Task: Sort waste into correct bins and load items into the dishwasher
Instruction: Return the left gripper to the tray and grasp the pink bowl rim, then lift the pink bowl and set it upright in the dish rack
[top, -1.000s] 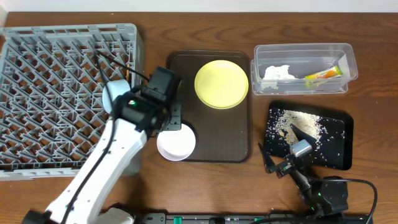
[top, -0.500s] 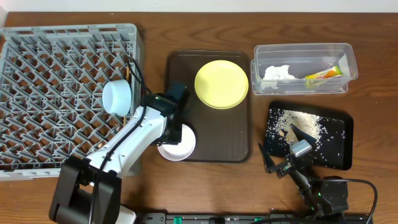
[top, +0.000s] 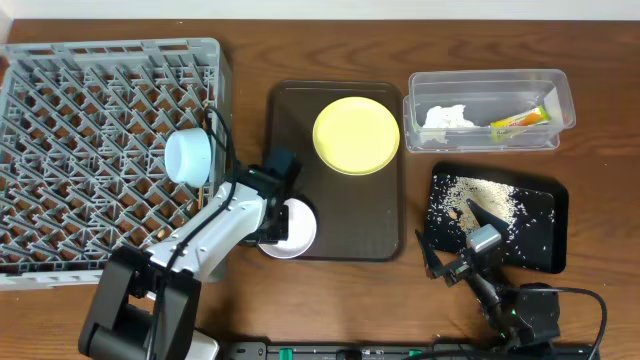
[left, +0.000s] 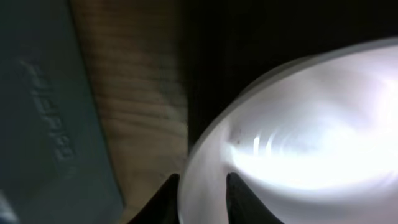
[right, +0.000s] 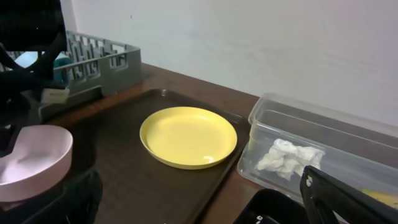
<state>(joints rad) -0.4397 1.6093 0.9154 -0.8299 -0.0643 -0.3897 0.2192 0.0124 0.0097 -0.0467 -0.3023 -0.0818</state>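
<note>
My left gripper (top: 268, 222) is down at the white bowl (top: 298, 228), which sits on the front left corner of the brown tray. In the left wrist view its fingers (left: 203, 198) are still apart, one on each side of the bowl's rim (left: 311, 137). The yellow plate (top: 356, 135) lies at the back of the tray. The light blue bowl (top: 188, 157) sits on the right side of the grey rack (top: 80, 150). The clear tub (top: 560, 100) holds the napkin (top: 445, 117) and the wrapper (top: 520, 118). The black tray (top: 540, 250) holds crumbs (top: 480, 195). My right gripper (top: 455, 242) is open and empty. I cannot make out the chopsticks.
The dark brown tray (top: 340, 215) lies between the rack and the bins. In the right wrist view the plate (right: 188, 137), the white bowl (right: 31, 162) and the tub with the napkin (right: 289, 155) show, with the rack (right: 102, 59) behind.
My left arm has swung off the rack's edge and come down onto the white bowl's left rim. The light blue bowl now stands uncovered on the rack. The right arm has not moved.
</note>
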